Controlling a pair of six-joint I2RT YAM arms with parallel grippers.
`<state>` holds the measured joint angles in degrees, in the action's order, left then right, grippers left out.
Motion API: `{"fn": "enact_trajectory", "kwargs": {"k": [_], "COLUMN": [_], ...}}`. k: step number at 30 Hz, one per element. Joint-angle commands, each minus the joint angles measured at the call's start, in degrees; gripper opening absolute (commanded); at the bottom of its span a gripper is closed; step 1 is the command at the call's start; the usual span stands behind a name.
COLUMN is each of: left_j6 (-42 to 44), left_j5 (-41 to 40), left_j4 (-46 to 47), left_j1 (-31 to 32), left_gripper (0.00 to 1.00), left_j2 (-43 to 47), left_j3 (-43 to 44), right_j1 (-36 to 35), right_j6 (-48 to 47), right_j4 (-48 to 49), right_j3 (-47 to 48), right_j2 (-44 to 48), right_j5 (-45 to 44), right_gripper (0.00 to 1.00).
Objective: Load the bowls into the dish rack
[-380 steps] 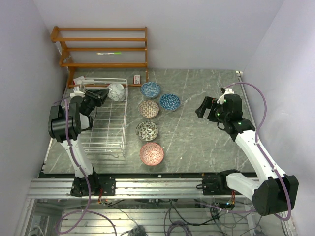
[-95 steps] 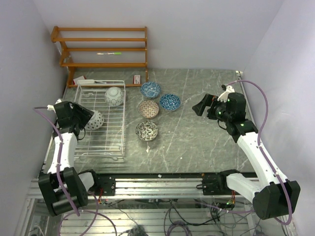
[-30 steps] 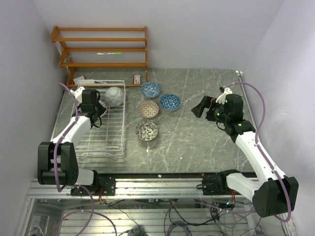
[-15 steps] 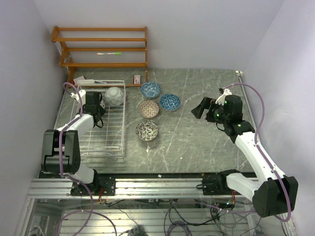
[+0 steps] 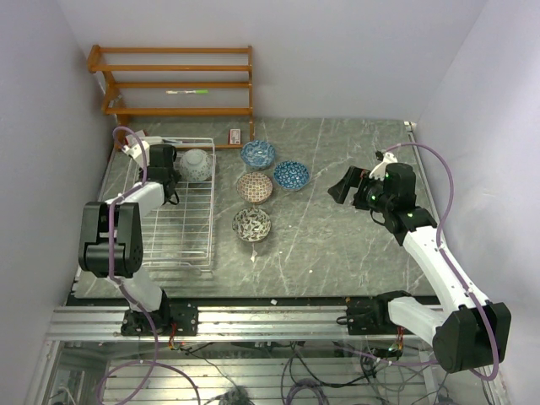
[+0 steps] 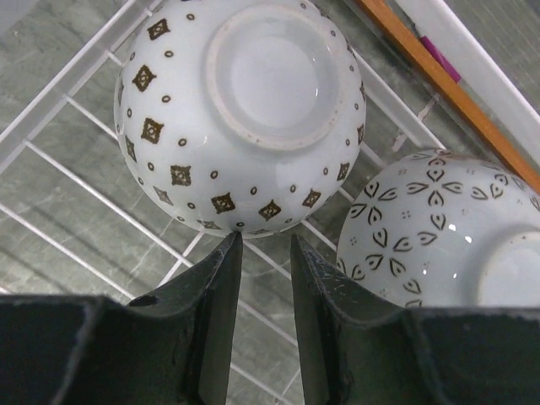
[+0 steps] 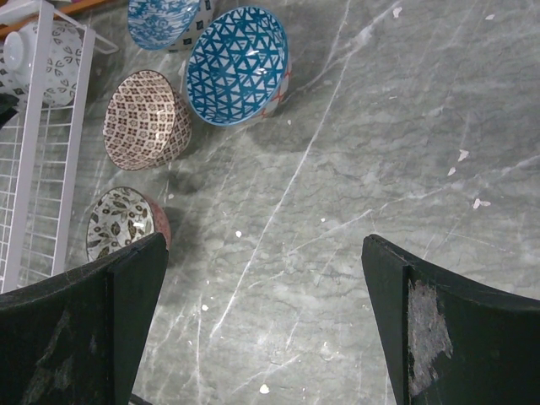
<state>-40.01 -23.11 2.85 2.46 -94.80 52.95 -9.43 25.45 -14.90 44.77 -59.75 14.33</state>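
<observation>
Overhead and wrist views of a two-arm rig at a grey marbled worktop (image 5: pixel 354 253). A white wire dish rack (image 5: pixel 187 228) runs along the worktop's left edge.

Two bowls lie upturned at the rack's far end, near the worktop's far left corner. One is a white ceramic bowl with small brown diamond marks (image 6: pixel 245 110). The other, just beside it, is a white ceramic bowl with a dark leaf pattern (image 6: pixel 430 228).

My left gripper (image 6: pixel 260 253) points at the diamond bowl. Its fingers stand a narrow gap apart with only rack wire visible between them, so it holds nothing. The fingertips sit right at that bowl's lower edge; I cannot tell whether they touch it.

Four bowls wait in a tight cluster on the worktop, right of the rack and toward the far edge:
- A blue bowl with a triangle pattern (image 7: pixel 236 66).
- A second blue bowl (image 7: pixel 164 21).
- A brown lattice-patterned bowl (image 7: pixel 148 118), just beside the triangle bowl.
- A dark grey floral bowl (image 7: pixel 126 221), nearest the front edge.

My right gripper (image 7: pixel 263 245) hovers over the right half of the worktop with its fingers spread wide and nothing in them.

I judge the main risks to be these:
- If I lift the left arm carelessly, a fingertip could catch the diamond bowl. That could knock it into its neighbour and chip the ceramic.
- The waiting bowls sit close together, so a finger lowered beside one may shove the next.
- A glazed rim could slip from a shallow pinch.
- If both arms work near the rack at once, they could collide.
</observation>
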Motion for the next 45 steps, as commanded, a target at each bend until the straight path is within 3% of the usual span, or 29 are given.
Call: {"fn": "enact_trajectory", "kwargs": {"k": [1,10,13,22,28,33,40,45], "left_j6": [1.41,1.96,1.57,2.72,8.02,15.06,19.26,23.87], "left_j5": [-3.01,-2.17,0.46,3.29,6.61,13.23,8.29,5.87], "left_j4": [4.27,4.00,3.41,1.46,-0.07,1.61,7.57,7.40], "left_j1": [-0.81,-1.58,-1.58,2.76,13.36,25.16,43.82,50.12], "left_gripper": [0.41,0.42,0.47,0.63,0.69,0.75,0.79,0.71], "left_j2": [-1.87,-1.07,1.15,20.07,28.20,28.80,22.16,12.17], "left_j3": [2.55,2.29,1.18,-3.41,-5.87,-9.54,-12.64,-7.02], "right_j1": [0.45,0.45,0.44,0.46,0.47,0.48,0.47,0.48], "right_j6": [-0.94,-0.76,-0.74,-0.26,0.04,0.62,1.12,1.39], "right_j4": [0.12,0.48,0.32,-0.22,-1.69,-2.78,-4.75,-5.64], "right_j3": [0.05,0.01,0.05,-0.29,0.55,2.11,4.74,5.18], "right_j2": [-0.06,-1.05,-0.93,-0.18,-0.51,0.10,1.76,2.47], "right_j5": [-0.62,-0.31,-0.56,-1.01,-3.05,-3.90,-5.75,-5.73], "right_gripper": [1.00,1.00,1.00,1.00,1.00,1.00,1.00,1.00]}}
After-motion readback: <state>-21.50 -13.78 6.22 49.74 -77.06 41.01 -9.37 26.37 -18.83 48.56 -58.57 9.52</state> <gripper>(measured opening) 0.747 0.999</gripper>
